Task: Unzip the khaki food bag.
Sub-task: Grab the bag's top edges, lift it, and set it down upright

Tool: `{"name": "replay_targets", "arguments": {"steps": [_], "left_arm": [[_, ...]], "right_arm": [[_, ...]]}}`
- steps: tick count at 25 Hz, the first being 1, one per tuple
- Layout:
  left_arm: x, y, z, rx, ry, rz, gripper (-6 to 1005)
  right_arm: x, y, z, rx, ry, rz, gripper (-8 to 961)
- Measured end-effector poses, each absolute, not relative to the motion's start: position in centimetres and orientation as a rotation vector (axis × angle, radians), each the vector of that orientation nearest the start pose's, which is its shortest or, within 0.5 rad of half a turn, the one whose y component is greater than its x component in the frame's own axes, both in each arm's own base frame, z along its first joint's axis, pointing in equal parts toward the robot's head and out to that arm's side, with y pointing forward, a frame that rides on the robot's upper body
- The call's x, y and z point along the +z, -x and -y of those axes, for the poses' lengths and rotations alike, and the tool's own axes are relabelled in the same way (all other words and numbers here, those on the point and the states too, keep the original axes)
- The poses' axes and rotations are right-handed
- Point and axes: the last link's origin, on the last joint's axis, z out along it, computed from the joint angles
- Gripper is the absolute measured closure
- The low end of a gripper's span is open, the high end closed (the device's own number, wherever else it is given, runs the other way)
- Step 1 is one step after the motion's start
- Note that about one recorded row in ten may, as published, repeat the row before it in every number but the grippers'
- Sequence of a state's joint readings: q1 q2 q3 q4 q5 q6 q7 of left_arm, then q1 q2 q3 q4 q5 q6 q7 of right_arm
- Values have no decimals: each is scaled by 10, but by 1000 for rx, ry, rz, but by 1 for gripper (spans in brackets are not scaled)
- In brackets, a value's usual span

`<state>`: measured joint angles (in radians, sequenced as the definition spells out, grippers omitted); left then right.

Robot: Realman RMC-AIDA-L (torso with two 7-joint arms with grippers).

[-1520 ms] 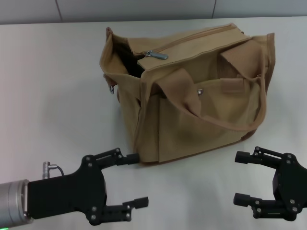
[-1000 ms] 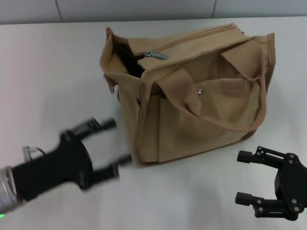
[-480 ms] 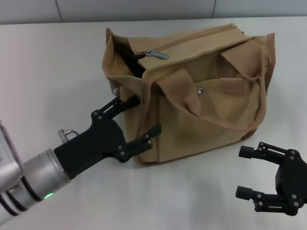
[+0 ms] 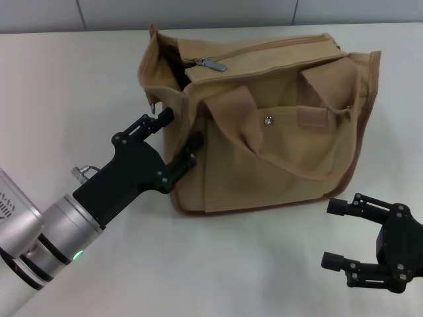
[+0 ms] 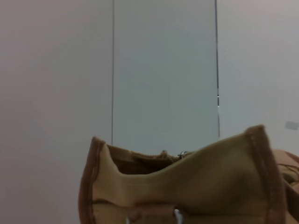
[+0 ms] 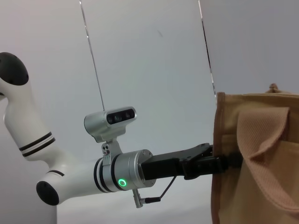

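Note:
The khaki food bag [image 4: 277, 139] stands on the white table, its strap handle drooping over the front. Its silver zipper pull [image 4: 211, 64] lies on top near the left end, beside a dark gap [image 4: 173, 66] where the top gapes. My left gripper [image 4: 175, 140] is open and pressed against the bag's front-left corner, one finger by the end wall and one on the front face. The left wrist view shows the bag's end [image 5: 187, 186] close up. The right wrist view shows the bag [image 6: 257, 163] and the left gripper [image 6: 219, 161] against it. My right gripper [image 4: 332, 234] is open and empty, in front of the bag's right corner.
The white table [image 4: 73, 86] stretches to the left of and in front of the bag. A grey wall [image 4: 198, 13] runs along the table's far edge just behind the bag.
My left gripper has moved from the near-left table up against the bag's front-left corner. The bag has turned and shifted slightly. The right gripper has hardly moved.

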<state>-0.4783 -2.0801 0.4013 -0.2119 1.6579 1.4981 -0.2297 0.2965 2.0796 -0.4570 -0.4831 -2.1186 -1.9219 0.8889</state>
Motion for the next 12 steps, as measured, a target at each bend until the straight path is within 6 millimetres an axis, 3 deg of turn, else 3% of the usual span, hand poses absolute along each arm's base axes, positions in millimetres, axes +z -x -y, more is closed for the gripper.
{"name": "replay_targets", "arguments": {"steps": [2, 7, 12], "left_arm": [[-84, 266, -260, -1009, 2178, 314, 354], [-85, 264, -259, -984, 2179, 250, 564], [-85, 264, -259, -991, 2171, 247, 663]], "right_arm": [[-4, -309, -209, 1024, 2707, -397, 119], [-1, -310, -212, 1031, 2671, -397, 118], [0, -311, -211, 1037, 2645, -394, 121]]}}
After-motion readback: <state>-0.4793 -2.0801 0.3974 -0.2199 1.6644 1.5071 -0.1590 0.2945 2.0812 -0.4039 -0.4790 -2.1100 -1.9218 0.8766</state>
